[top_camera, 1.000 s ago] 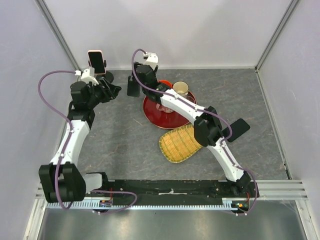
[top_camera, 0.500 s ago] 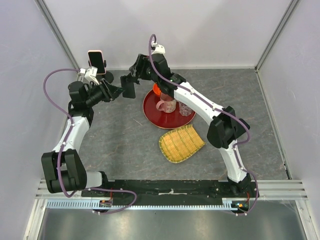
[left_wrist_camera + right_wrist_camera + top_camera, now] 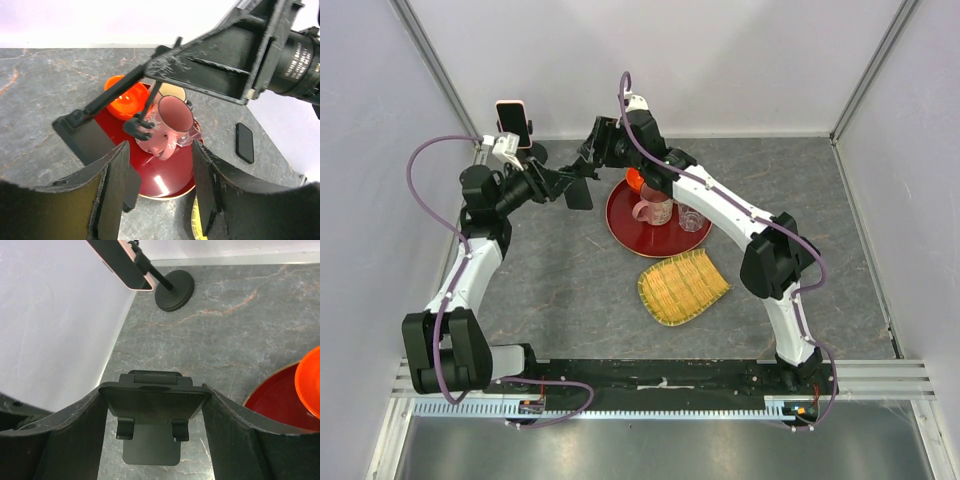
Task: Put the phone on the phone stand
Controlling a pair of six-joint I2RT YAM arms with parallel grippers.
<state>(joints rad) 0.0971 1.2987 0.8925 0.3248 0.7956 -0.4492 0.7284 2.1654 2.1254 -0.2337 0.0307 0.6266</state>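
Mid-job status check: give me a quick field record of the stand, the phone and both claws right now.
phone stand: gripped across its plate by the right claw
black phone: flat on the table, apart from the red tray, untouched
left claw: open, close to the stand's base; contact unclear
other phone: pink-cased, on a round-base holder in the far left corner
task: black phone not yet on stand

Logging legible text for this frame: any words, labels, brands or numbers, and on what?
White lettering on the right claw's round black body, left wrist view: too small and blurred to read.
No other text shows, not on the pink phone or the black phone.
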